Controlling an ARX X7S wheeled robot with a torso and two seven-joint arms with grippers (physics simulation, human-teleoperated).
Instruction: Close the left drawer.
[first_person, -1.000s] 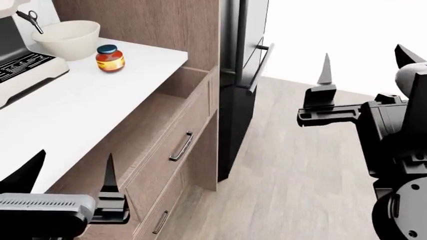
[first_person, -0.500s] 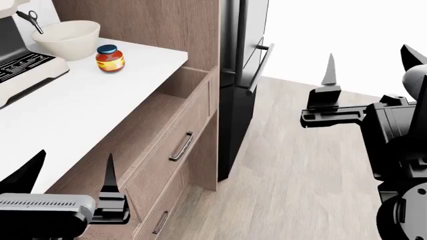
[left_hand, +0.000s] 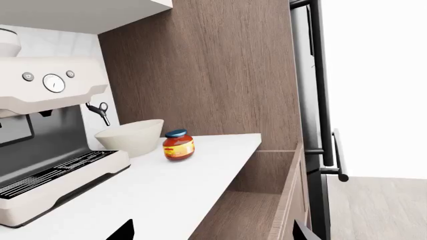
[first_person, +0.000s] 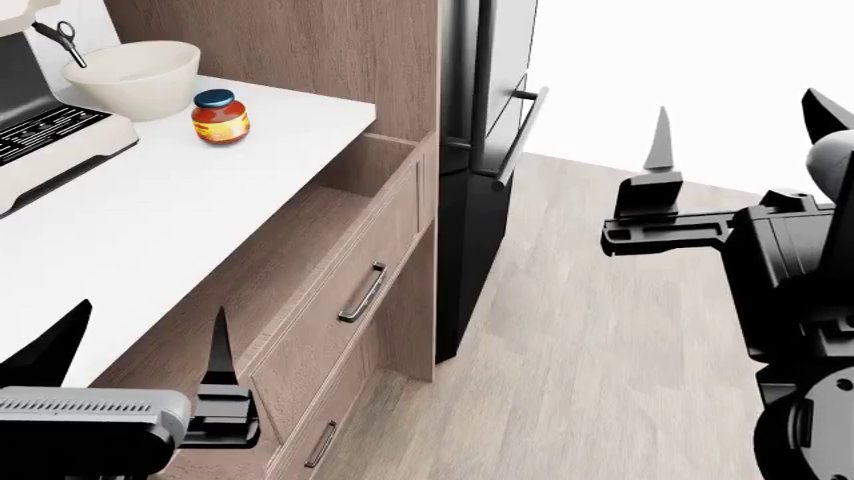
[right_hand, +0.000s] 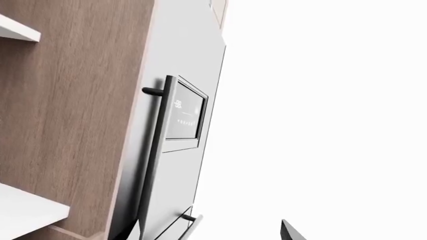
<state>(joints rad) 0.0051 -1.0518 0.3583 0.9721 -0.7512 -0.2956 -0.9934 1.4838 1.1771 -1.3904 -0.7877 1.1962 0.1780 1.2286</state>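
The drawer (first_person: 320, 260) stands pulled out, front panel running away from the robot; the left gripper (first_person: 140, 365), fingers spread and empty, hovers nearest.

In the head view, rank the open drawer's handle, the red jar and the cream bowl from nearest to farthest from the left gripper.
From the left gripper, low at the counter's front edge:
1. The drawer handle, on the left drawer's front panel, just ahead.
2. The red jar, farther back on the counter.
3. The cream bowl, just behind the jar, by the coffee machine.
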